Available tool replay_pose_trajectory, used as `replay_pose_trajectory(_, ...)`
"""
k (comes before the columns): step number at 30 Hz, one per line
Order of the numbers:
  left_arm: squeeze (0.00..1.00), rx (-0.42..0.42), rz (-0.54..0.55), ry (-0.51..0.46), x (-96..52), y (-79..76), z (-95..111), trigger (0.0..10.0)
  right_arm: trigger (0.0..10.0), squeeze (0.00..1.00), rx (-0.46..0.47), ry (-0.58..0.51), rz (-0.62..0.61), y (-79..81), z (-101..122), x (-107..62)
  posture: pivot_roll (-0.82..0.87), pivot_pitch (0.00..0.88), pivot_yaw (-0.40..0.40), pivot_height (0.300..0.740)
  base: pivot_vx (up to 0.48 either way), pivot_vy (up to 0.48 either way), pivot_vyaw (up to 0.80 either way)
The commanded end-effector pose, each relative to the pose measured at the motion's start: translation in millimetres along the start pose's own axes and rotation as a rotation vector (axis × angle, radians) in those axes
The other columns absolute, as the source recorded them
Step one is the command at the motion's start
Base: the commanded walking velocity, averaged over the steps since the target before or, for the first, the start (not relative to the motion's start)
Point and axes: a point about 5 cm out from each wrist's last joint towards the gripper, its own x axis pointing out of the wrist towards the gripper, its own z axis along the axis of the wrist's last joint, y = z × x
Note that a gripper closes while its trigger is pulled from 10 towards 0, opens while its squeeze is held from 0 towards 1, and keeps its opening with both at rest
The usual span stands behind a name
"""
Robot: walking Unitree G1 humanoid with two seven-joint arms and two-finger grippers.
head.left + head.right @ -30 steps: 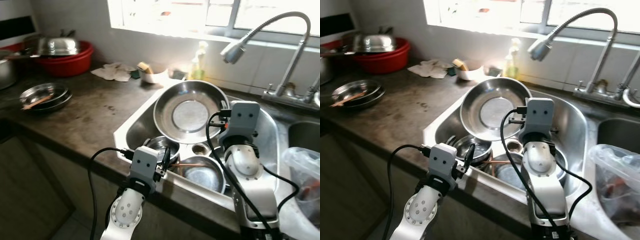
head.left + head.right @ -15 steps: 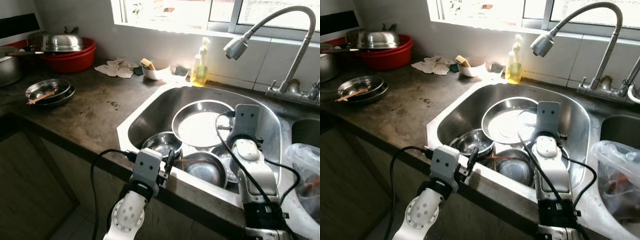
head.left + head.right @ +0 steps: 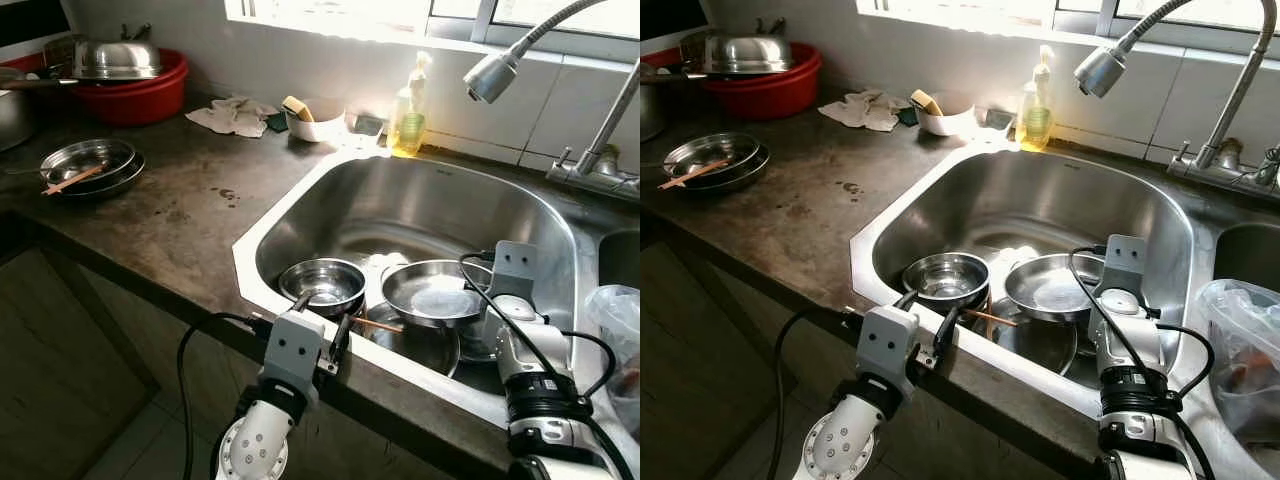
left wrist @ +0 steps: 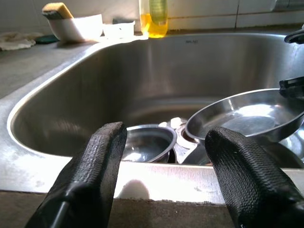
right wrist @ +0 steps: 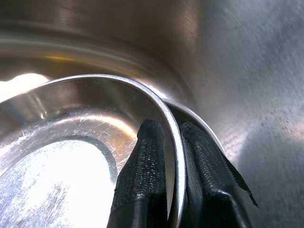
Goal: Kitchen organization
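Right gripper (image 5: 173,190) is sitting low inside the stainless steel sink basin (image 3: 430,200), its two black fingers (image 5: 145,175) pinching the rim of a shallow round stainless steel plate (image 3: 432,293), one finger inside the rim and one outside. The plate is lying near level above the other dishes, toward the right side of the basin.

Left gripper (image 4: 164,161) is hovering at the front edge of the sink, fingers spread wide apart and gripping nothing; in the left wrist view the basin interior is showing between them.

Also lying in the basin: a small round steel bowl (image 3: 321,284) at front left, and a larger dark steel bowl (image 3: 420,345) partly under the held plate. A thin wooden stick (image 3: 375,324) is resting across the larger bowl's rim.

Dark stone countertop (image 3: 170,215) is carrying a stack of steel plates with chopsticks (image 3: 85,165) at far left, a red plastic tub with a steel lid (image 3: 130,85) behind it, a crumpled white cloth (image 3: 232,115) and a white bowl holding a yellow sponge (image 3: 310,118). A yellow dish-soap bottle (image 3: 408,115) is standing at the back rim. The steel gooseneck spray faucet (image 3: 495,75) is hanging above the basin's right side. A clear plastic bag (image 3: 620,330) is sitting at far right.
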Motion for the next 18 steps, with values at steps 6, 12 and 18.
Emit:
replay_pose_trajectory(6,0.00,0.009,-0.001,0.000,-2.7,0.0,4,10.0,10.0,1.00,0.044,-0.027,-0.005,1.6,6,1.2,0.22,0.131,-0.057,0.740,0.000,0.000,0.00)
replay_pose_trajectory(12,0.00,0.009,-0.005,0.005,-2.1,-0.6,3,10.0,10.0,1.00,0.078,-0.110,0.017,5.1,17,-2.7,0.21,0.117,-0.052,0.740,0.000,0.000,0.00)
replay_pose_trajectory(18,0.00,0.013,-0.007,0.001,1.2,-0.4,2,10.0,10.0,0.00,0.150,-0.346,0.088,13.7,47,-25.8,0.20,0.093,-0.053,0.740,0.000,0.000,0.00)
